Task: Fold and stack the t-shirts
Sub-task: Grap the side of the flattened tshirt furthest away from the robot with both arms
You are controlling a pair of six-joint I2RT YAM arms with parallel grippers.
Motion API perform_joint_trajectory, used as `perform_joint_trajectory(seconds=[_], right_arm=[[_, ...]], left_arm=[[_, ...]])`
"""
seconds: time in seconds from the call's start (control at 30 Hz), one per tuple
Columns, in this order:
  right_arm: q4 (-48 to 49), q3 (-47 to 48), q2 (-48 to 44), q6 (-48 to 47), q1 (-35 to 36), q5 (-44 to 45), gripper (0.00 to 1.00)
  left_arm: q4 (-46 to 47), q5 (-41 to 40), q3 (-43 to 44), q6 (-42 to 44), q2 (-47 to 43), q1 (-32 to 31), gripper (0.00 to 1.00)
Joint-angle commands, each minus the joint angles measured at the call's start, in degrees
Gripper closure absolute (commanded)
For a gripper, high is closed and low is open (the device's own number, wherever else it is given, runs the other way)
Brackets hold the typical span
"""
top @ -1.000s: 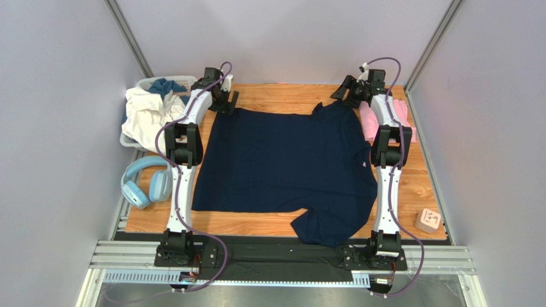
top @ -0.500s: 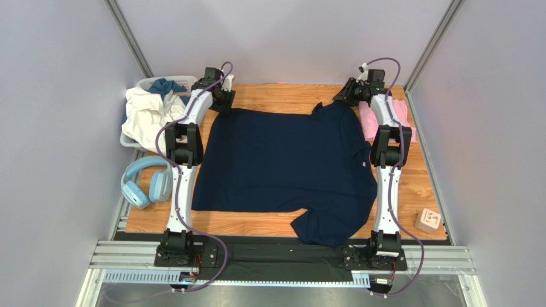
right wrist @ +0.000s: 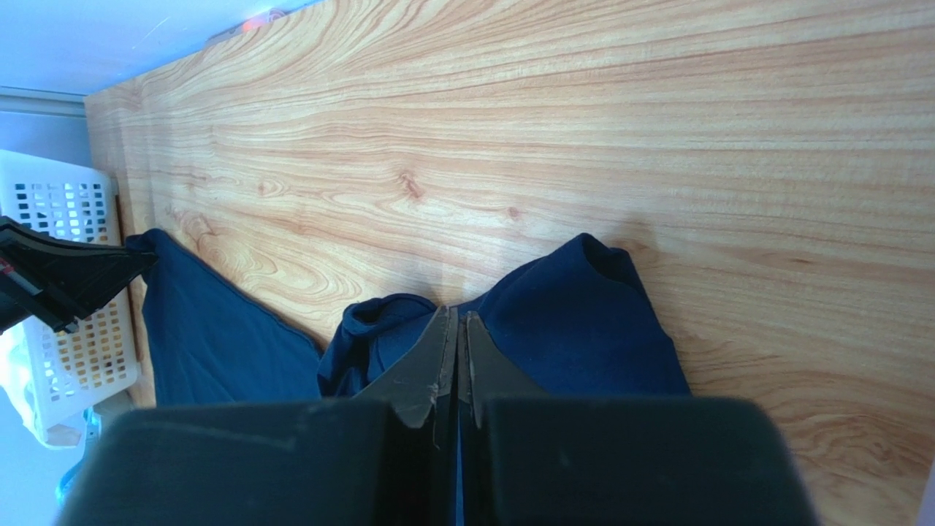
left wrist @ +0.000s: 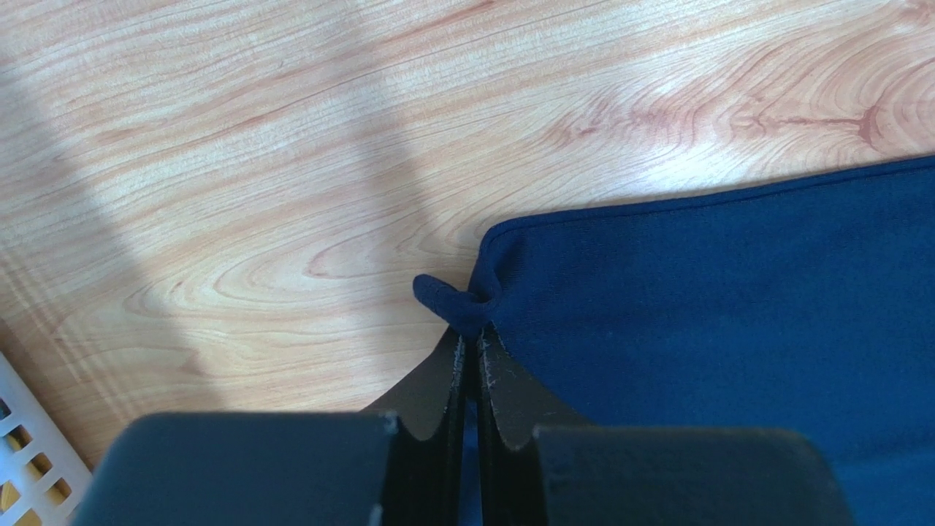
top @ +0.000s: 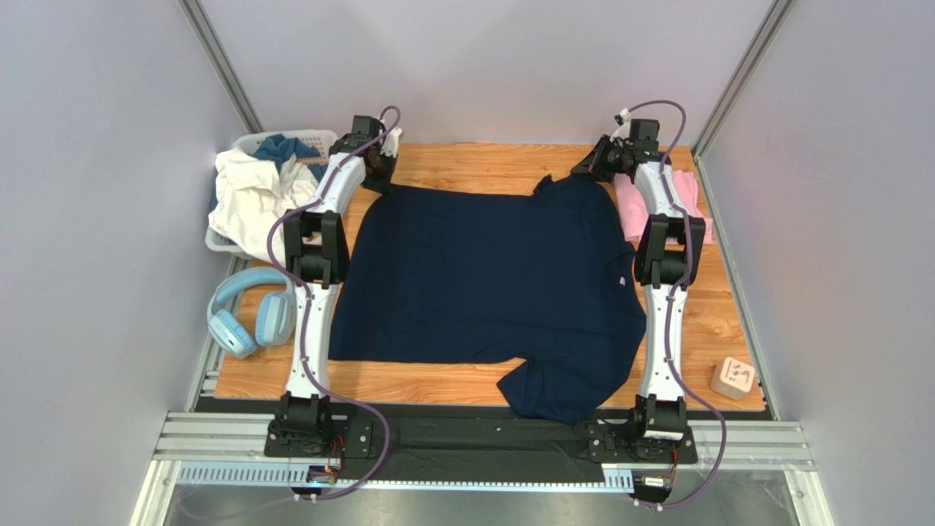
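- Left jaws were clenched on the far-left corner of the navy t-shirt [top: 483, 274]; right jaws were shut at its far edge, beside the loose far-right corner.
- The shirt lay spread on the counter [top: 483, 162], with the pink t-shirt [top: 629, 214] just beside its right edge.
- The first fold seemed in hand; next, the far-right corner likely needed gripping, then both corners lifting together toward its near edge.

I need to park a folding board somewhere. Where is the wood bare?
Bare wood: the far strip of the table beyond the navy t-shirt, between the left gripper and right gripper; the near-left strip below its hem; the right edge between the pink shirt and the wooden block. Crowded: the left side, with basket and headphones, and the centre.
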Motion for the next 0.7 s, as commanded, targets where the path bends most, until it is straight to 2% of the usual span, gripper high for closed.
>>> perform_joint_trajectory(seconds=[0.0, 0.23, 0.27, 0.3, 0.33, 0.4, 0.43, 0.53, 0.67], right_arm=[[1.10, -0.41, -3.58, 1.50, -0.35, -2.14, 1.00], [0.58, -0.76, -6.13, 0.44, -0.35, -0.56, 1.00], [-0.12, -0.76, -6.39, 0.09, -0.35, 1.10, 0.92], [-0.47, -0.76, -6.83, -1.04, -0.35, 2.16, 0.77], [-0.83, -0.84, -7.18, -1.84, -0.35, 3.47, 0.50], [-0.75, -1.63, -8.41, -2.81, -0.52, 7.87, 0.40], [-0.31, -1.81, -8.59, -3.16, -0.52, 8.75, 0.28], [1.45, -0.59, -7.28, -2.90, -1.05, 8.94, 0.19], [1.71, 3.55, -2.80, -2.02, -1.66, 5.96, 0.22]], left_arm=[[-1.91, -1.85, -2.24, 1.61, -2.38, 0.26, 0.93], [-1.39, -2.02, -4.36, 1.87, -5.99, 0.97, 0.95], [-1.47, -1.94, -4.45, 1.96, -6.16, 0.97, 0.95], [-1.56, -1.85, -4.53, 2.05, -6.34, 0.97, 0.95], [-1.56, -1.85, -4.80, 1.87, -6.34, 0.97, 0.96], [-1.56, -1.58, -5.24, 1.87, -6.34, 0.97, 0.96], [-1.47, -1.41, -5.59, 1.79, -6.34, 0.97, 0.96], [-1.56, -0.97, -5.59, 1.61, -5.90, 0.97, 0.96], [-1.47, -0.44, -4.98, 1.43, -5.29, 0.97, 0.96]])
